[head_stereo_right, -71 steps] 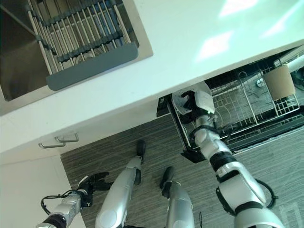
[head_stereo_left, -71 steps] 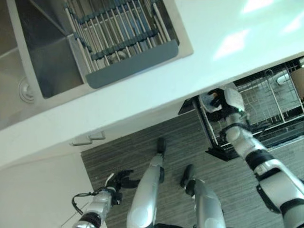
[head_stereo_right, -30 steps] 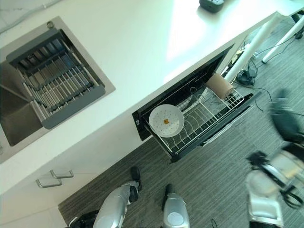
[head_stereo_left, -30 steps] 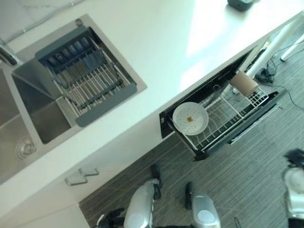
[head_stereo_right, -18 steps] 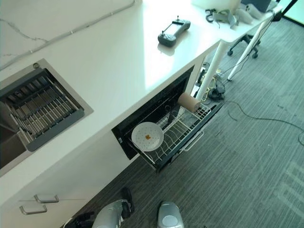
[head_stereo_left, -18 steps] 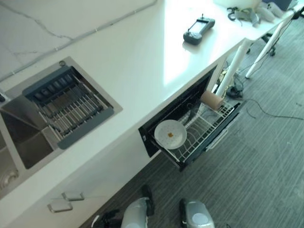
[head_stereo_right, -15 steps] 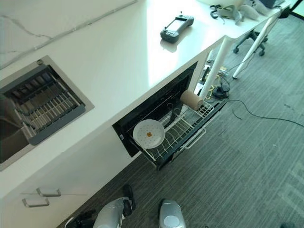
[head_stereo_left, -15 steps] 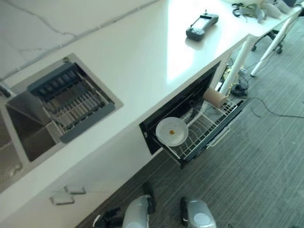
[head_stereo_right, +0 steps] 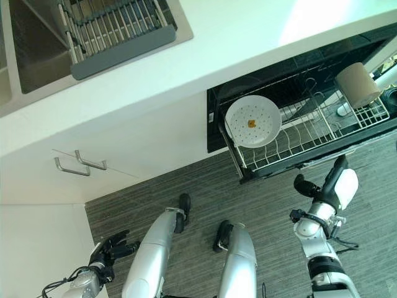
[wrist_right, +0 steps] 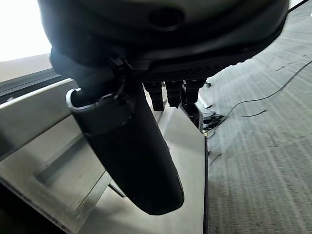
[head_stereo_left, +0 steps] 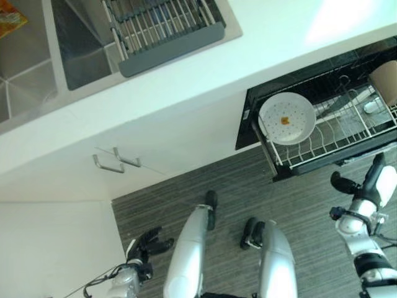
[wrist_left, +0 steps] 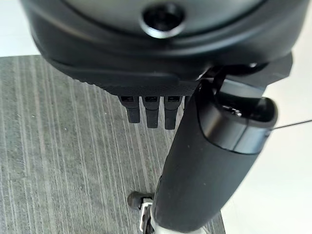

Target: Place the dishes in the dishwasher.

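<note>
White plate [head_stereo_right: 252,121] sits at rack [head_stereo_right: 310,139] left end, likely upright. Right hand [head_stereo_right: 335,184] and left hand [head_stereo_right: 108,247] both relaxed, empty.

A white-wire dishwasher rack [head_stereo_right: 298,146] is seen pulled out at the right of the frame, under the white counter [head_stereo_right: 248,37]. A white plate [head_stereo_right: 252,120] (orange speck at its centre) is propped at its left end; a tan cup [head_stereo_right: 357,84] is set at upper right.
</note>
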### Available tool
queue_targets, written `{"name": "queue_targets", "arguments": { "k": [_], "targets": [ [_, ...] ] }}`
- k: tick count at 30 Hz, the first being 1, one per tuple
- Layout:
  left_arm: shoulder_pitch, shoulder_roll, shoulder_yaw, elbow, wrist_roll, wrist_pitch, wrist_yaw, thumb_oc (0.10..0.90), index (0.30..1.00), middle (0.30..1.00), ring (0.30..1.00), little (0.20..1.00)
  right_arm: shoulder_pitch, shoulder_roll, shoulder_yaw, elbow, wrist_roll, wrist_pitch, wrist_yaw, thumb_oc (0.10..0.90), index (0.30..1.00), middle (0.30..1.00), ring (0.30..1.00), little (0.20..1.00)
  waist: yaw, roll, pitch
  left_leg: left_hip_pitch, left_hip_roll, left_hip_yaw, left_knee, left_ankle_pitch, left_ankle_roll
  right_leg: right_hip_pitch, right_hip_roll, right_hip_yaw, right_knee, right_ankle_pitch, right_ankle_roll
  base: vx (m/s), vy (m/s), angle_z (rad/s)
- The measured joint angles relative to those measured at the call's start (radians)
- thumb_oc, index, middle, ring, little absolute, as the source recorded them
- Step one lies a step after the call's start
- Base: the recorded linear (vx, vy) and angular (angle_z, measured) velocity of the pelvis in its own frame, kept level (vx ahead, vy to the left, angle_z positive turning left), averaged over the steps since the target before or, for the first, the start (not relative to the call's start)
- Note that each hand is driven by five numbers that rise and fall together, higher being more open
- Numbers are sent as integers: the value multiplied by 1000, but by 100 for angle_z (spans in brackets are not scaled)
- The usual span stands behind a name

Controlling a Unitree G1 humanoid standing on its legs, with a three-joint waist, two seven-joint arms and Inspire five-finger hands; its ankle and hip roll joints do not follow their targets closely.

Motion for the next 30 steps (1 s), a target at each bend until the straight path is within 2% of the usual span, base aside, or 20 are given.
{"name": "queue_targets", "arguments": {
  "k": [2,8,12,17,20,23,26,28,30],
  "targets": [
    [7,6,4,5,0,1,-5,800,900,900,900,900,-8,-52,-1,-37,-7,26,34,800,900,900,900,900,14,2,0,0,-13,-3,0,8,14,6,-12,-4,0,-8,8,76,89,19],
    [6,13,3,37,3,-2,-46,800,900,900,900,900,-156,-92,0,-37,-18,90,70,800,900,900,900,900,28,3,-1,-9,-41,-18,1,10,22,16,-35,-28,-8,-19,24,71,78,13],
    [2,15,2,32,3,-19,-50,800,900,900,900,900,-225,-137,15,-30,-17,133,107,800,900,900,900,900,68,4,-1,-15,-48,-35,4,9,28,26,-37,-40,-18,-23,29,62,58,12],
    [10,24,-10,16,4,-45,-69,800,900,900,900,900,-346,-176,97,26,2,214,132,800,900,900,900,900,82,4,-1,-24,-61,-64,3,16,30,41,-39,-70,-29,-24,31,40,70,15],
    [34,34,-24,-50,3,-61,-70,800,900,900,900,900,-372,-213,146,31,2,262,152,800,900,900,900,900,83,6,-2,-20,-63,-71,-18,25,18,50,-39,-92,-43,-18,35,37,23,9],
    [36,68,-28,-93,2,-86,-73,800,900,900,900,900,-427,-241,191,102,4,310,171,800,900,900,900,900,87,9,-2,-3,-67,-113,-63,57,2,82,-29,-135,-82,-7,22,45,-16,28],
    [37,89,-28,-93,2,-86,-72,800,900,900,900,900,-435,-256,211,126,19,318,183,800,900,900,900,900,105,9,-2,16,-67,-124,-90,62,0,98,-22,-146,-98,-2,18,49,-54,7],
    [39,122,-17,-90,0,-86,-74,800,900,900,900,900,-442,-261,216,136,52,340,196,800,900,900,900,900,109,10,-3,49,-59,-164,-166,79,-15,144,10,-186,-186,33,7,44,-77,24],
    [42,122,0,-80,0,-83,-89,800,900,900,900,900,-444,-262,224,158,56,353,205,800,900,900,900,900,121,10,-3,88,-57,-192,-230,116,-28,189,31,-208,-240,47,12,36,-70,21]
  ]
}}
